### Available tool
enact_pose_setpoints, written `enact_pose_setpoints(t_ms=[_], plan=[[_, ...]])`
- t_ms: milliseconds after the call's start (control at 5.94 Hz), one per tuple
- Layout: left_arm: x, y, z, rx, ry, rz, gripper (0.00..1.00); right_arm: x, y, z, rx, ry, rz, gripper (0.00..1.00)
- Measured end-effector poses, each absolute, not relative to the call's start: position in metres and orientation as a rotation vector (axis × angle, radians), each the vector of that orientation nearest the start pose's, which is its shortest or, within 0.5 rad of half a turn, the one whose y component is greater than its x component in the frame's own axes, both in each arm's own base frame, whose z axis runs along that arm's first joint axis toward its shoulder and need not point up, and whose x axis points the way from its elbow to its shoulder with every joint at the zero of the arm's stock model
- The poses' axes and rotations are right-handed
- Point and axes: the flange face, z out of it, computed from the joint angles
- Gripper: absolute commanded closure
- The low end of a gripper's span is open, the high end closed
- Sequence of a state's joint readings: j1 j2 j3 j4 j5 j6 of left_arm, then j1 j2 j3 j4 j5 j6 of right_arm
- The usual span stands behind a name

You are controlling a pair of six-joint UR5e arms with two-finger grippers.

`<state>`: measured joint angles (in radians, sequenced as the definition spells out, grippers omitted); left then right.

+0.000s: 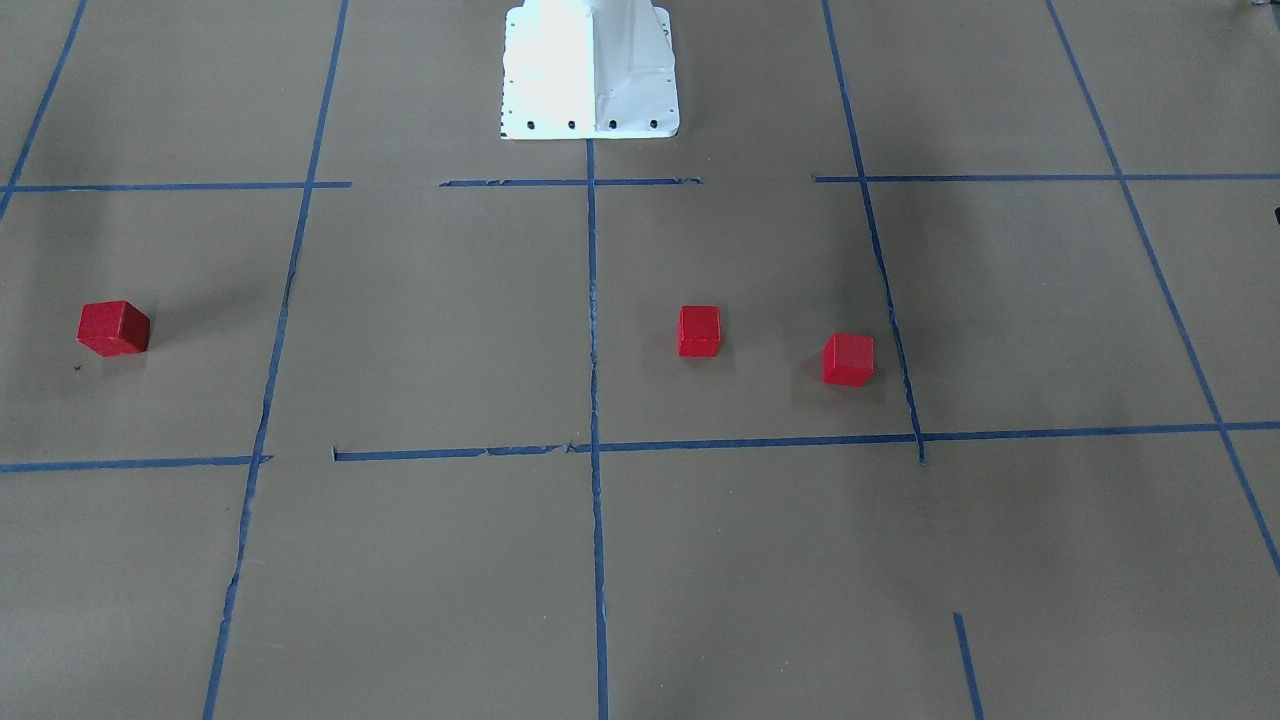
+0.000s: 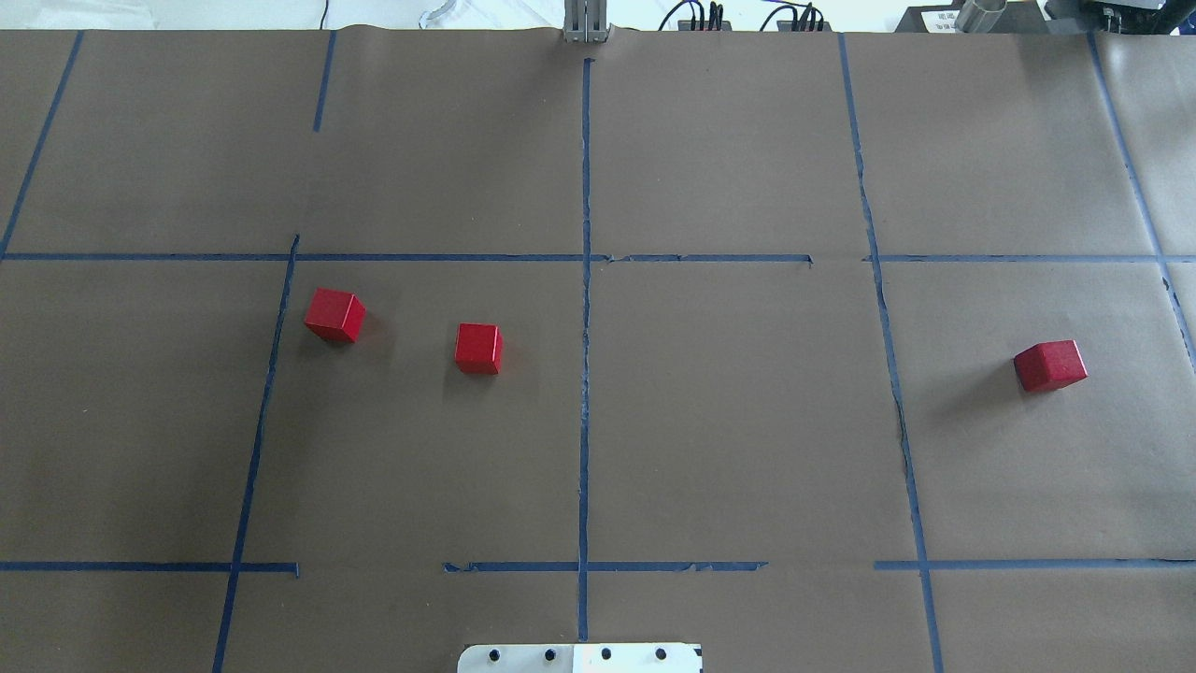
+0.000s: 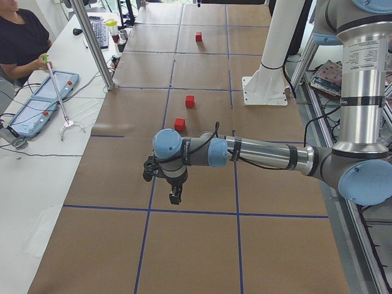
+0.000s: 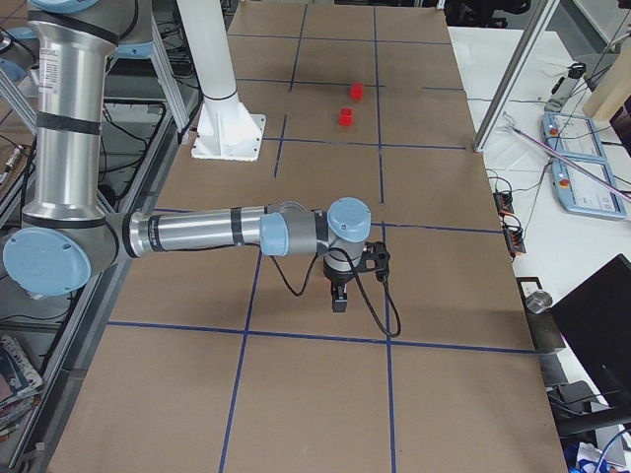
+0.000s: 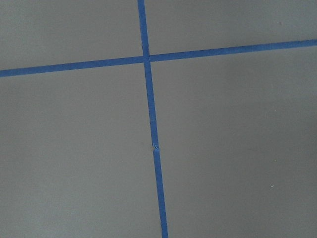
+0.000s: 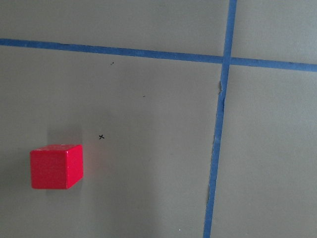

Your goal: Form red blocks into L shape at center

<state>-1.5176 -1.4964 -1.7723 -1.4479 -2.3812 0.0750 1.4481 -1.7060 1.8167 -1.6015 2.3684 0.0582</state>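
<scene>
Three red blocks lie apart on the brown paper. In the overhead view, two sit left of the center's (image 2: 654, 411) blue tape line (image 2: 584, 411): one (image 2: 334, 315) by the left grid line, one (image 2: 478, 349) nearer the middle. The third (image 2: 1050, 365) is far right, and it also shows low left in the right wrist view (image 6: 56, 166). My left gripper (image 3: 174, 196) hangs over the table's left end, short of the nearest block (image 3: 179, 124). My right gripper (image 4: 338, 296) hangs over the right end. Both show only in side views, so I cannot tell whether they are open or shut.
The white robot base (image 1: 590, 70) stands at the table's edge behind the center. A person (image 3: 18, 37) sits at a white side table with a tablet (image 3: 43, 101) beyond a metal post (image 3: 98, 49). A laptop (image 4: 596, 325) sits past the far edge.
</scene>
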Motion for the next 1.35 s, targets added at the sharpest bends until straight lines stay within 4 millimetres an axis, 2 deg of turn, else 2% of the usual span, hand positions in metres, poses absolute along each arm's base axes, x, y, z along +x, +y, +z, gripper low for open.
enact_pose_setpoints(t_ms=[337,1348], plan=[[-0.0368,-0.4593,0.5963,0.025,0.81,0.12,0.0,0.0082,-0.4406,0.6036,-0.002,-0.804,-0.09,0.0],[-0.0375,-0.4578,0.5924,0.041,0.808,0.124,0.0,0.0084,-0.439,0.6064,-0.005,-0.799,-0.089,0.0]])
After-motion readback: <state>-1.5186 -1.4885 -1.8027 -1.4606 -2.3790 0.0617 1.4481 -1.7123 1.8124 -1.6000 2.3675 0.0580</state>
